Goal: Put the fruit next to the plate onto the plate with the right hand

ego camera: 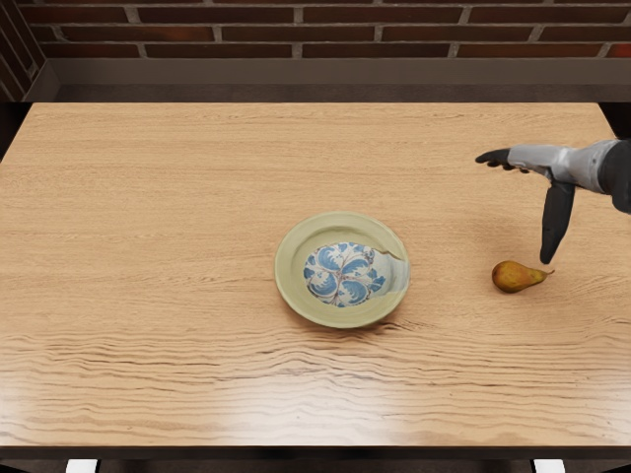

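One dark finger (555,225) of the right hand (548,166) points straight down, its tip just above & right of the pear (517,277). The other digits stretch flat toward the left. So the fingers are spread wide w/ nothing held. This reads as a pre-grasp shape, opened to leave room to come down around the fruit.

Pear lies on its side on the table (148,197), stem to the right, near the plate (287,264) but apart from it, on its right. Plate sits mid-table w/ no fruit on it, chip in its right rim.

Prob. the reach stage, no contact afaict. Next: lower, close round the fat end, b/c the thin neck could slip. Left arm isn't visible.
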`<action>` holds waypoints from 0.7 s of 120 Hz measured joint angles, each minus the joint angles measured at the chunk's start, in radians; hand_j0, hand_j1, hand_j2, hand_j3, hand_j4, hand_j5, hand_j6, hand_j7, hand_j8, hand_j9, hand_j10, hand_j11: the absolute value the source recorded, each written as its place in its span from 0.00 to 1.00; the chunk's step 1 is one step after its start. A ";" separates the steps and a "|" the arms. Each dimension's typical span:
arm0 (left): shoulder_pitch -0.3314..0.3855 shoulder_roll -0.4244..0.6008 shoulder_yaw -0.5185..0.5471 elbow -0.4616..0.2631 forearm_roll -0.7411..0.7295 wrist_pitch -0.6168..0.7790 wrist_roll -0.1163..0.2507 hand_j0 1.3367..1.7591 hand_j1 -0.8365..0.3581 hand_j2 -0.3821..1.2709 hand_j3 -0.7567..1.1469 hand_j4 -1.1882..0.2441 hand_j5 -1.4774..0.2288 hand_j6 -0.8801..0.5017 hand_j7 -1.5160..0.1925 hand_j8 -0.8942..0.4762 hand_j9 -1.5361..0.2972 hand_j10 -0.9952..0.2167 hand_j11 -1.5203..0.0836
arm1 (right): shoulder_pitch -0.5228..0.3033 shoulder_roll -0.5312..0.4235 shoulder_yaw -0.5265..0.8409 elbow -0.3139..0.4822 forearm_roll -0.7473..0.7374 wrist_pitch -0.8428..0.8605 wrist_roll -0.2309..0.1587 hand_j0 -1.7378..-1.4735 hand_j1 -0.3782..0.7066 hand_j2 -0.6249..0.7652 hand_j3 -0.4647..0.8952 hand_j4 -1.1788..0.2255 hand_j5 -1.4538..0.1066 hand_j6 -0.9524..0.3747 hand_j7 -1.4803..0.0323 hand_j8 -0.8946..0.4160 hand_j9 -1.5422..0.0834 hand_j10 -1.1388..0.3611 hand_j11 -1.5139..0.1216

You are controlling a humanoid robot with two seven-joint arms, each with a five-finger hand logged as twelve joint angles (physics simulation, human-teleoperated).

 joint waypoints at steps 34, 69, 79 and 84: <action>0.000 0.000 0.000 0.000 0.000 0.000 0.000 0.76 0.99 0.23 0.40 0.83 0.87 0.64 0.89 0.65 0.84 0.82 0.95 | -0.112 0.028 -0.001 0.068 -0.060 -0.046 -0.013 0.30 0.06 0.45 0.34 0.81 0.90 0.68 0.95 0.65 0.92 0.73 0.90; 0.000 0.000 0.000 0.000 0.000 0.000 0.000 0.76 0.99 0.23 0.40 0.83 0.87 0.64 0.89 0.65 0.84 0.82 0.95 | -0.234 0.055 -0.001 0.091 -0.233 -0.226 -0.014 0.30 0.11 0.44 0.34 0.78 0.87 0.65 0.91 0.62 0.89 0.71 0.87; 0.000 0.000 0.000 0.000 0.000 0.000 0.000 0.76 0.99 0.23 0.40 0.83 0.87 0.64 0.89 0.65 0.84 0.82 0.95 | -0.277 0.078 -0.001 0.092 -0.298 -0.301 -0.014 0.30 0.10 0.44 0.34 0.79 0.88 0.66 0.92 0.63 0.90 0.71 0.87; 0.000 0.000 0.000 0.000 0.000 0.000 0.000 0.76 0.99 0.23 0.40 0.83 0.87 0.64 0.89 0.65 0.84 0.82 0.95 | -0.293 0.085 -0.001 0.092 -0.317 -0.322 -0.014 0.30 0.09 0.44 0.34 0.79 0.88 0.66 0.92 0.63 0.90 0.71 0.88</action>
